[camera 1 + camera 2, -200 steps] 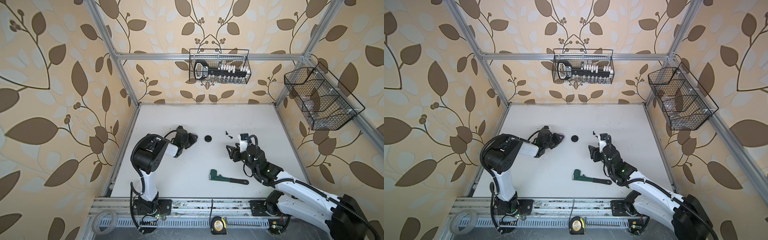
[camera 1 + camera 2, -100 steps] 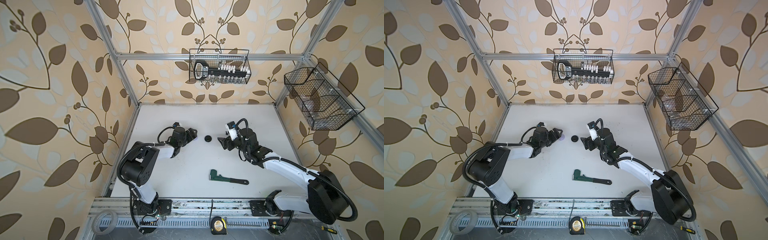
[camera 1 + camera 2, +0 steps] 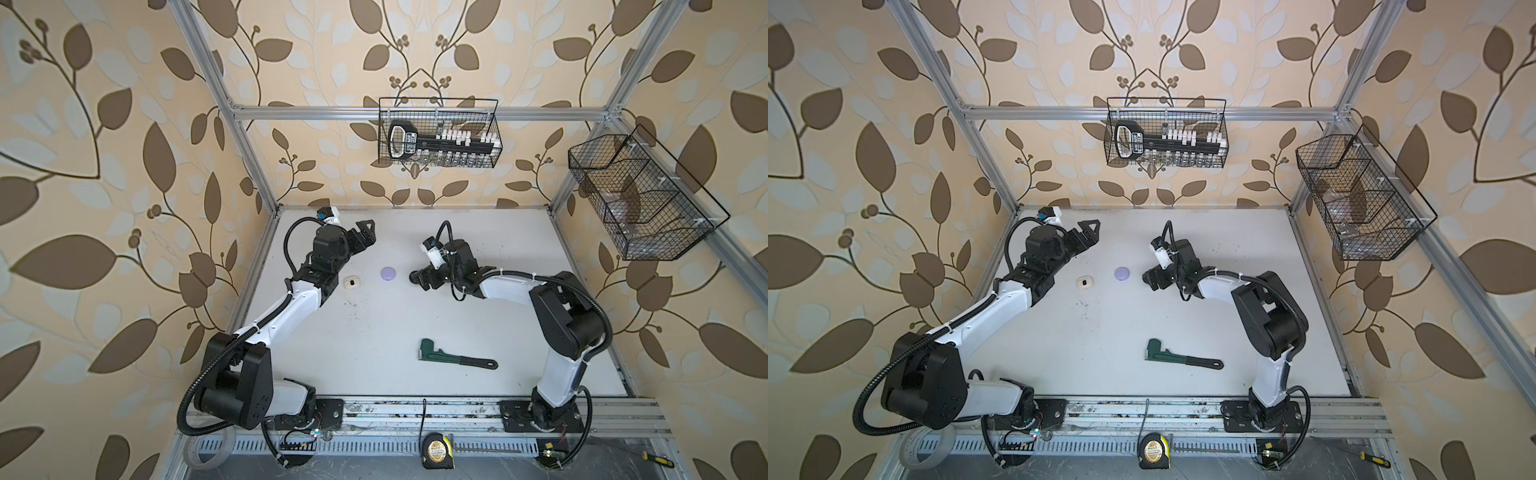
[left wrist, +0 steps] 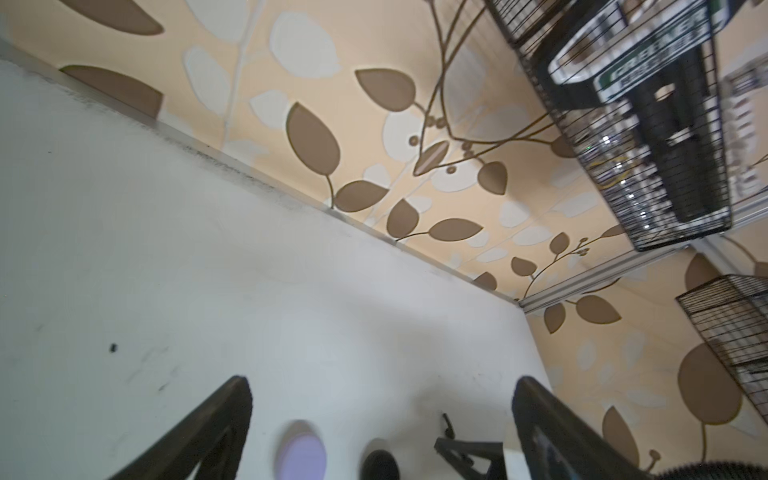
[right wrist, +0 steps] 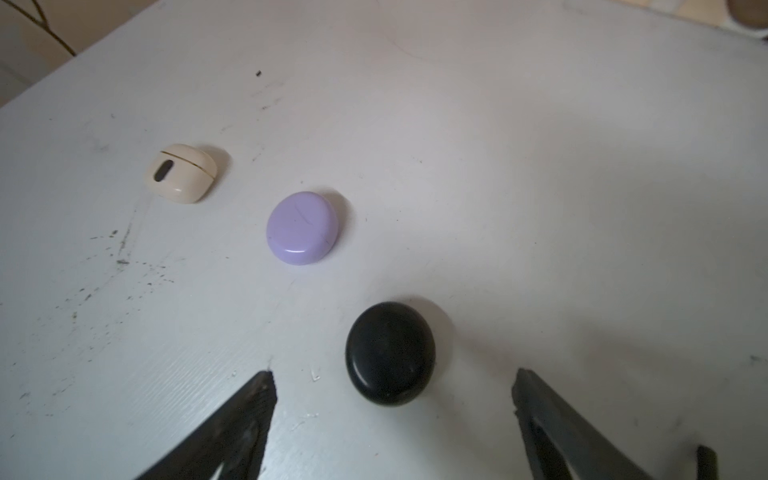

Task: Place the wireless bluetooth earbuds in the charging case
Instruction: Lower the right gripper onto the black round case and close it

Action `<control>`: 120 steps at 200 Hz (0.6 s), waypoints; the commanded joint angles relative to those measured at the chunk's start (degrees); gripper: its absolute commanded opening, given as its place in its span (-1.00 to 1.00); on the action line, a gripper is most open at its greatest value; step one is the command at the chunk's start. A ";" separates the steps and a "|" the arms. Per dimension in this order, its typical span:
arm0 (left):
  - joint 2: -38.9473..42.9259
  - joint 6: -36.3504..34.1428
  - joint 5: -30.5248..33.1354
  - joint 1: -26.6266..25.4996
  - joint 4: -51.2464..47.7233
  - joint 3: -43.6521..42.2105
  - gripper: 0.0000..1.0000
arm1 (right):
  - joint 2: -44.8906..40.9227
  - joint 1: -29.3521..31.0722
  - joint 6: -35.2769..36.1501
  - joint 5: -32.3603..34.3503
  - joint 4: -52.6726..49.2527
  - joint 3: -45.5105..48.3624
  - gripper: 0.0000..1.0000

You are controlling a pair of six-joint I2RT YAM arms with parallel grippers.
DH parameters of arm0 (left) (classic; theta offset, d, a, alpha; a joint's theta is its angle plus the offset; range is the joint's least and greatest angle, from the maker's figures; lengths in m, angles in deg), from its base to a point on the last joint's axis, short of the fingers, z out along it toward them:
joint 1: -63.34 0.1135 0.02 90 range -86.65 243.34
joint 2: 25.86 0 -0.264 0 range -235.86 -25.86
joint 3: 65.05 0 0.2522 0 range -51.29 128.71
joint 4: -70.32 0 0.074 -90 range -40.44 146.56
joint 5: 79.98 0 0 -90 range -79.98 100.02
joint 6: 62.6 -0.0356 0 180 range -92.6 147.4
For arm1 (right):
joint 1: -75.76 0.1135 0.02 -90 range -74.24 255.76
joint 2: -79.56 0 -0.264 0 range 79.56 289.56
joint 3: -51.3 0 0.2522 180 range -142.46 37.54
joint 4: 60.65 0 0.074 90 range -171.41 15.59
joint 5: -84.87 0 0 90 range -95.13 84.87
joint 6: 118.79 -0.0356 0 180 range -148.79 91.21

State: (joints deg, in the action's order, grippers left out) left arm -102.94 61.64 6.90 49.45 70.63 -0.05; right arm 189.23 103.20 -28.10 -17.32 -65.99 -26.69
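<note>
While the left end effector (image 4: pixel 382 384) and right end effector (image 5: pixel 393 373) gape empty, only the right wrist view shows the black case (image 5: pixel 390 353) whole.

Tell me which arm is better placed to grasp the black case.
Right. The black case lies just beyond the open jaws of the right gripper. The left gripper, also open, is lifted and points away from it.

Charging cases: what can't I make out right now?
- Contents: hidden by closed lids of the cream case, lavender case and black case in the right wrist view; no earbuds visible.
- Left wrist view: lavender case and black case blurred, cut by bottom edge.
- Top views: lid seams too small.
</note>
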 commanded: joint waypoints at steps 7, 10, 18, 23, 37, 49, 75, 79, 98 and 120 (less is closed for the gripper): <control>3.54 -8.20 -4.58 -0.17 -2.04 -3.48 0.98 | 6.50 -0.46 2.50 -0.58 -10.46 -9.31 0.85; 3.86 -8.63 -4.76 -0.16 -1.60 -4.04 0.98 | 7.10 -0.47 2.52 -0.56 -11.02 -10.00 0.85; 4.74 -9.98 -4.90 -0.17 -1.11 -5.08 0.98 | 8.48 -0.37 2.80 -1.04 -12.13 -11.30 0.87; 5.16 -10.69 -4.85 -0.17 -1.33 -5.48 0.98 | 9.08 -0.22 3.12 -1.49 -12.60 -12.05 0.87; 6.22 -12.65 -4.29 -0.16 -3.54 -5.56 0.98 | 10.00 0.36 3.36 -0.98 -12.91 -12.68 0.90; 6.55 -14.11 -4.14 -0.17 -4.80 -5.52 0.98 | 9.96 0.78 3.03 0.20 -13.03 -12.78 0.91; 6.50 -16.83 -5.51 -0.15 -7.58 -3.69 0.98 | 10.13 1.36 1.09 1.84 -13.58 -13.05 0.90; 6.54 -17.14 -5.70 -0.14 -8.27 -3.42 0.98 | 10.17 1.39 0.78 1.97 -13.69 -13.10 0.90; 7.47 -18.32 -6.14 -0.17 -10.10 -3.35 0.98 | 10.22 1.52 0.43 2.15 -14.28 -13.35 0.84; 9.49 -18.66 -4.46 -0.16 -9.26 -5.28 0.98 | 10.47 2.55 1.82 3.31 -15.88 -13.98 0.71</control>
State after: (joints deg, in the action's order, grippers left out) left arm -97.17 45.79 2.44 49.76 61.31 -5.51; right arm 198.26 104.75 -27.66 -15.83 -79.12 -38.27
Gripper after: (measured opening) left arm 0.988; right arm 0.878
